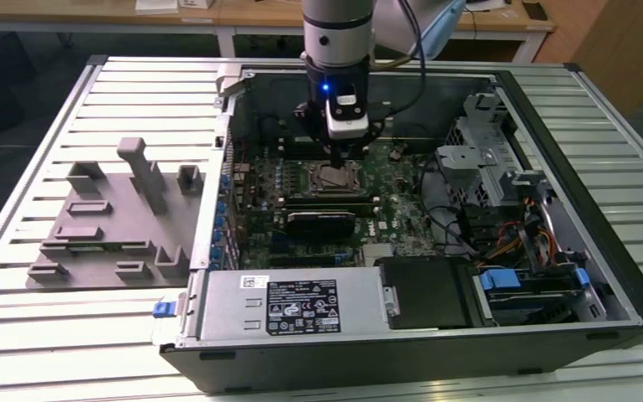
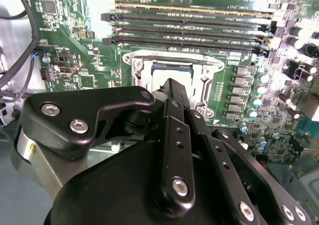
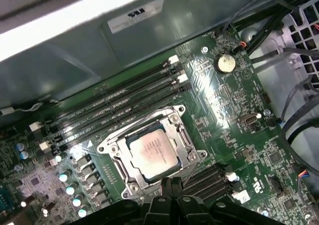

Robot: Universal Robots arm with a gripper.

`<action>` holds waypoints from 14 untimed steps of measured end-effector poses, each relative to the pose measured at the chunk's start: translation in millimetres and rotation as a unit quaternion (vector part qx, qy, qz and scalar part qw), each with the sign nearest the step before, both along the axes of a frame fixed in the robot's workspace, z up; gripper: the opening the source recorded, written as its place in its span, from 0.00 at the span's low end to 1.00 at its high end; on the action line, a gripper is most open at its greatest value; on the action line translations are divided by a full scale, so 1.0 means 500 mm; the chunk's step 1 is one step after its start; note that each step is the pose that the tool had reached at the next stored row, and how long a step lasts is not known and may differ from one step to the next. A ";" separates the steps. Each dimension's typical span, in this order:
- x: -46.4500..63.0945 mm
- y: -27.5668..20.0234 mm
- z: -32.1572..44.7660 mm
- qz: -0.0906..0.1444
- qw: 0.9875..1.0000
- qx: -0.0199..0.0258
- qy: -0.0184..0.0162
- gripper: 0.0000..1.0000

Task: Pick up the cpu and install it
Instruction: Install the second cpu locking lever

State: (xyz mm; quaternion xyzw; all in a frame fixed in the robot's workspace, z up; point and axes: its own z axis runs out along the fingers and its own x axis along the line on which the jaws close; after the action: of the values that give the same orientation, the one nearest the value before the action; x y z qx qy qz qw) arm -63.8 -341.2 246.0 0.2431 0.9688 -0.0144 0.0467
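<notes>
We hover our gripper over the seated cpu.
Fingers pressed together, empty; descending could scratch it.

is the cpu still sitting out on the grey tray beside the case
No, in the first wrist view the cpu lies inside the socket frame on the motherboard, with the gripper just above it.

Item count, referenced to the computer case

Inside the computer case we count one cpu, seated in one socket frame; beside that frame we count eight memory slots and one coin cell.
</notes>
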 end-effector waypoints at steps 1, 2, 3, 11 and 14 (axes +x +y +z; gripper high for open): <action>0.000 -0.0018 0.000 0.000 1.000 0.000 0.000 0.11; 0.000 -0.0037 0.000 0.000 1.000 0.000 0.000 0.11; 0.000 -0.0054 0.000 0.000 1.000 0.000 0.000 0.11; 0.000 -0.0176 0.000 0.000 1.000 0.000 0.000 0.11; 0.000 -0.0246 0.000 0.000 1.000 0.000 0.000 0.11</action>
State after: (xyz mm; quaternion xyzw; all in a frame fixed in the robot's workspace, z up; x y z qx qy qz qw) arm -63.8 -353.5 246.0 0.2431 0.9688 -0.0144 0.0467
